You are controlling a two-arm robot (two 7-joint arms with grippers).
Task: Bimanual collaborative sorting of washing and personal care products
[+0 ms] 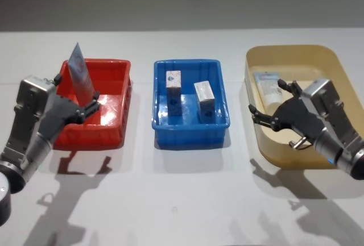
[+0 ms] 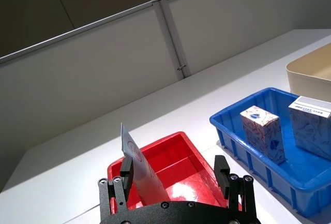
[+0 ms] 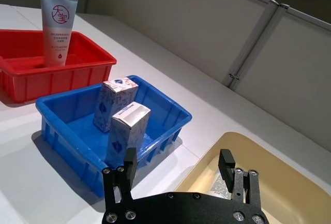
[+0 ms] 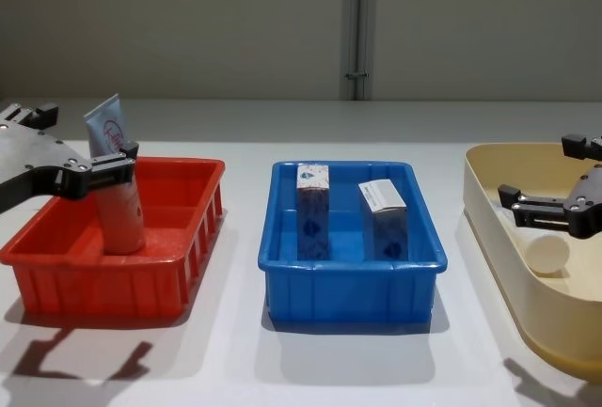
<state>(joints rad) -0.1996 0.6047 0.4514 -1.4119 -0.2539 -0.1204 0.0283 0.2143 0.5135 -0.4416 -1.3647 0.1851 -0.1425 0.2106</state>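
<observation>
Left hand (image 2: 173, 166) gapes wide around the upright tube (image 4: 118, 191) in the red tub (image 4: 193, 228), the tube close against one finger, ungripped. Right hand (image 3: 177, 158) hangs open over the lying tube (image 1: 266, 85) in the beige tub (image 1: 318, 50). Tubes look light, soft and slick — best pinched near the stiffer cap end.

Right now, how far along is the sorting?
Done: one carton and a second carton stand in the blue tub. In hand: the left gripper, open, brackets the upright tube in the red tub. Left: the lying tube in the beige tub, under the open right gripper.
</observation>
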